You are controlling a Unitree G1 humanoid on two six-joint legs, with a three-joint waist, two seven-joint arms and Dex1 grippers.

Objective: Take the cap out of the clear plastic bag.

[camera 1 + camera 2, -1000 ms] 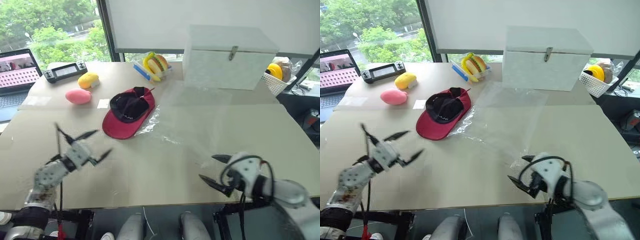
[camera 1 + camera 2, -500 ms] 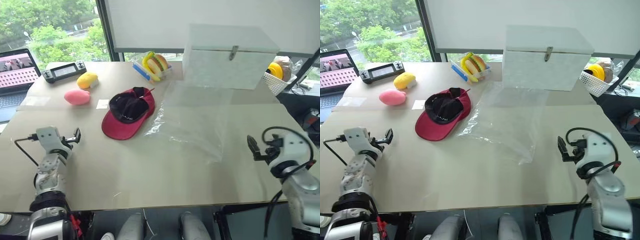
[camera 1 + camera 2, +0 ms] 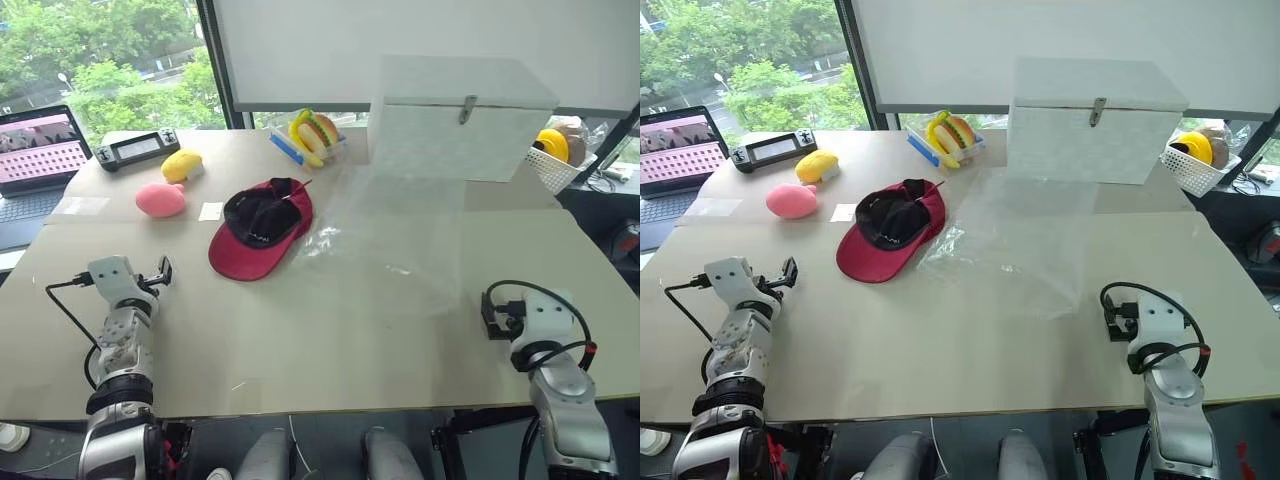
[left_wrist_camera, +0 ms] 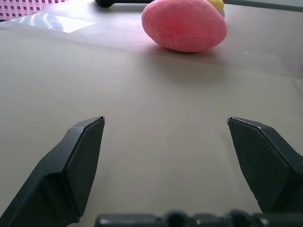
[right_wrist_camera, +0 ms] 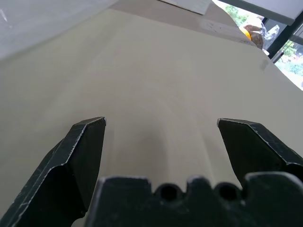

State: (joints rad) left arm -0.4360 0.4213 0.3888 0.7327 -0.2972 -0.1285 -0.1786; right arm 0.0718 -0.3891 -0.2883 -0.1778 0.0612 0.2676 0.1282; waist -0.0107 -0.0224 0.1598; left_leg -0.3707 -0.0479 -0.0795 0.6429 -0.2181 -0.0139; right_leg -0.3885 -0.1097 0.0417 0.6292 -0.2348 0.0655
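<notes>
Cap sits left of centre frame, clear of the bag lying flat beside it — job looks done. Left gripper and right gripper both spread wide, empty.

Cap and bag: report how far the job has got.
Done: the cap lies upside down on the table, outside the clear plastic bag, with only its right edge against the film. In hand: nothing; the left end effector and the right end effector are open and empty, near the table's front corners, well away from both. Left: nothing obvious; the removal looks finished.
</notes>
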